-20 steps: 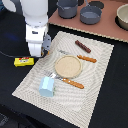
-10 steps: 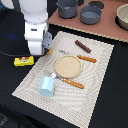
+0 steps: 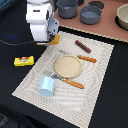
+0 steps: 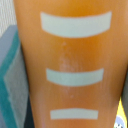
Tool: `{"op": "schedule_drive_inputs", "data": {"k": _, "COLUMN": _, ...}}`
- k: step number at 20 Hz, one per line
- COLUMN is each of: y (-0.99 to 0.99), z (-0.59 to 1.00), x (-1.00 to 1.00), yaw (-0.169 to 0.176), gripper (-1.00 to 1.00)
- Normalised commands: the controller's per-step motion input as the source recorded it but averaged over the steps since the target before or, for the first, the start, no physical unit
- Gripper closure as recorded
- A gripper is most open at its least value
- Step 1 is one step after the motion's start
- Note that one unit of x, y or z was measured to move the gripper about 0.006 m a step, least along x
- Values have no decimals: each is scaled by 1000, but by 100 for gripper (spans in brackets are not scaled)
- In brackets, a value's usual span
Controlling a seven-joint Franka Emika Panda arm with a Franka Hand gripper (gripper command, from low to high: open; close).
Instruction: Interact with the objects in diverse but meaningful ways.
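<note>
My gripper [image 3: 50,41] is shut on the orange-brown scored bread loaf [image 3: 55,38] and holds it above the far left corner of the striped placemat [image 3: 95,85]. In the wrist view the loaf [image 4: 70,60] fills the picture, with three pale score marks across it. The dark brown sausage [image 3: 83,46] lies on the mat to the exterior view's right of the gripper. The yellow block [image 3: 23,61] lies on the black table, off the mat. The light blue carton [image 3: 47,86] stands at the mat's near left.
A round tan plate [image 3: 67,65] sits mid-mat, with an orange-handled knife [image 3: 86,58] beside it and an orange-handled fork [image 3: 72,83] in front. Two grey pots [image 3: 67,9] [image 3: 91,14] and a bowl [image 3: 122,15] stand on the far counter.
The arm has risen a little and shifted slightly toward the exterior view's right, with the loaf still in the gripper. Nothing else has moved.
</note>
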Motion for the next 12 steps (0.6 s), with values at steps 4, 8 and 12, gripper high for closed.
{"op": "schedule_drive_inputs", "data": {"k": 4, "y": -87, "z": 159, "x": 899, "yaw": -93, "gripper": 100}}
{"op": "schedule_drive_inputs", "data": {"k": 8, "y": -169, "z": 216, "x": 884, "yaw": -89, "gripper": 100}}
{"op": "schedule_drive_inputs", "data": {"k": 12, "y": -187, "z": 89, "x": 837, "yaw": -83, "gripper": 100}}
